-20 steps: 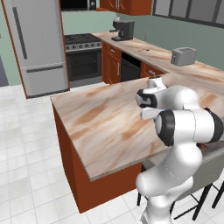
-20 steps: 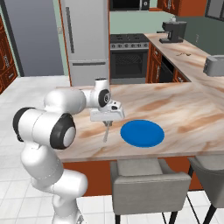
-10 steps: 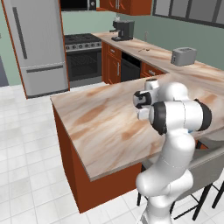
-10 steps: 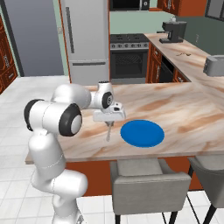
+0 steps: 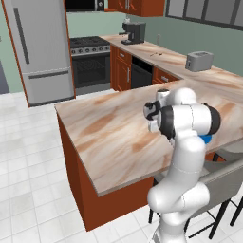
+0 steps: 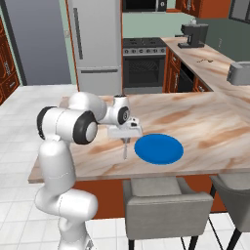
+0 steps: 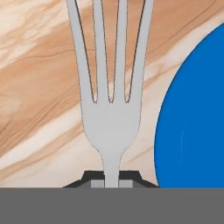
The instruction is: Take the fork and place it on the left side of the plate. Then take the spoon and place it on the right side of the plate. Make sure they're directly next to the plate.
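While the elbow has swung up over the last second, the hand has only crept lower. Marbled tan stone counter [image 6: 205, 127] lies under the hand. Flat bright-blue round plate [image 6: 158, 148] sits just beside the hand. Slim silver-grey metal fork [image 7: 111, 118] is clamped by its handle in the gripper [image 6: 125, 133], tines pointing away. Looks like the set-down left of the plate is near. Can't tell if the fork touches the counter.

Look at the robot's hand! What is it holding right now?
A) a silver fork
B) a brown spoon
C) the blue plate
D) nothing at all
A: in the hand view the gripper is closed on the handle of the silver fork, whose tines point away beside the blue plate.
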